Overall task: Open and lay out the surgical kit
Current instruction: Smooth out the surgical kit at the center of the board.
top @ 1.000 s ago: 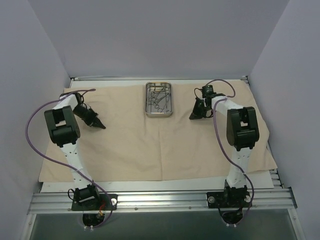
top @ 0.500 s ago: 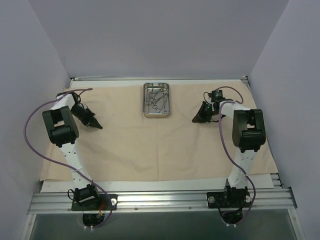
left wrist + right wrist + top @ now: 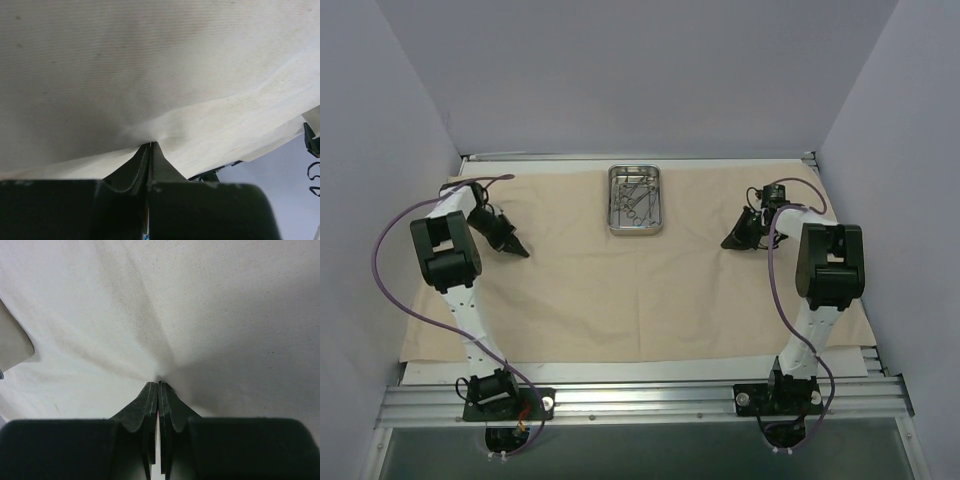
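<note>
So the left claw (image 3: pixel 520 250) is clamped shut with a little pucker of the cloth wrap (image 3: pixel 620 300) pinched at its tips. The right claw (image 3: pixel 728 243) has the same grip on its side, and my guess is each has a fold so it can tug the fabric flat outward. The wrap's spread over most of the counter (image 3: pixel 670 370), and the steel tray (image 3: pixel 636 231) sits on it at the far middle, forceps (image 3: pixel 636 198) inside, not laid out yet.
</note>
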`<control>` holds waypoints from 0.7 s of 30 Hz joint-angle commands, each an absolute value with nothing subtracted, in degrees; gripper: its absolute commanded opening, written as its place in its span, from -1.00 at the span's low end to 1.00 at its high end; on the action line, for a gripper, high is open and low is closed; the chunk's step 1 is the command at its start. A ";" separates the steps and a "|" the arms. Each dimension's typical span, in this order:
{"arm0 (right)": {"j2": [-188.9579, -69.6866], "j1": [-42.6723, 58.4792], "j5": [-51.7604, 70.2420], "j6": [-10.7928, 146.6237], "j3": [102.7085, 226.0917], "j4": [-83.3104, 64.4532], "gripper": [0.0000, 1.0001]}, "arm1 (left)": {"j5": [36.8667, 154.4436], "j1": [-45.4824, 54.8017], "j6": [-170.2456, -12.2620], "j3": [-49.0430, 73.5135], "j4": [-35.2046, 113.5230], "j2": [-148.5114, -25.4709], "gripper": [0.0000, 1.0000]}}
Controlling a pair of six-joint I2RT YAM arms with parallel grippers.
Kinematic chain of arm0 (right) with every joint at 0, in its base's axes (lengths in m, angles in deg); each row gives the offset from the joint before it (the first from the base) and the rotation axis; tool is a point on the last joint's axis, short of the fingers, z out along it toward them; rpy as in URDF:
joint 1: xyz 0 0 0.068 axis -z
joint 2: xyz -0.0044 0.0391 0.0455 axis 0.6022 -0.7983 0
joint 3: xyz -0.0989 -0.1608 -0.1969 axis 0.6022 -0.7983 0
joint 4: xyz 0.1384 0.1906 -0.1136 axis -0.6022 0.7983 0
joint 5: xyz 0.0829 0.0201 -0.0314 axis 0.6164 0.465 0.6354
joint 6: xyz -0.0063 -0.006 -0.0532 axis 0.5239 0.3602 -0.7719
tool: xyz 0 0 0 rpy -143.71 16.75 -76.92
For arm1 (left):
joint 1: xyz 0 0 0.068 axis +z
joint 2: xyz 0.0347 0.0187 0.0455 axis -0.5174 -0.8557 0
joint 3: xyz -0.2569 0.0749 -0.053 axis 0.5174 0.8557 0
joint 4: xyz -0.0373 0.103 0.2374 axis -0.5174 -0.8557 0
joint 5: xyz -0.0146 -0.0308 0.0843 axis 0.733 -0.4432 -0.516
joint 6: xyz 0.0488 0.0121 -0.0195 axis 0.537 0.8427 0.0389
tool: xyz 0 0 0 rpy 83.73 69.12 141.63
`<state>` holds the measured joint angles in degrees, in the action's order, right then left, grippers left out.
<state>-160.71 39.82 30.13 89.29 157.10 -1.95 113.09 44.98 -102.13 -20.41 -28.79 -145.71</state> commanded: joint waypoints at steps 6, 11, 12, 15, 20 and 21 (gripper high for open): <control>-160.65 40.28 19.00 82.37 170.57 8.87 -1.00 | 106.82 42.67 -106.64 -13.87 -13.15 -131.48 -0.89; -164.69 40.55 20.23 84.91 180.68 4.41 -1.00 | 106.64 42.32 -112.27 -12.80 -3.74 -125.93 -0.74; -165.31 40.55 20.75 85.44 181.48 3.61 -1.00 | 107.60 42.32 -113.76 -13.24 -2.07 -126.54 -0.74; -170.04 40.63 20.76 87.38 185.87 3.59 -1.00 | 108.40 41.88 -114.13 -20.77 -6.52 -134.43 -0.74; -176.20 40.90 20.06 88.52 189.40 2.99 -1.00 | 106.20 40.48 -112.81 -36.85 -18.82 -148.84 -0.83; -176.91 40.98 20.14 88.52 190.01 2.98 -1.00 | 105.85 40.21 -113.07 -37.84 -19.36 -149.74 -0.84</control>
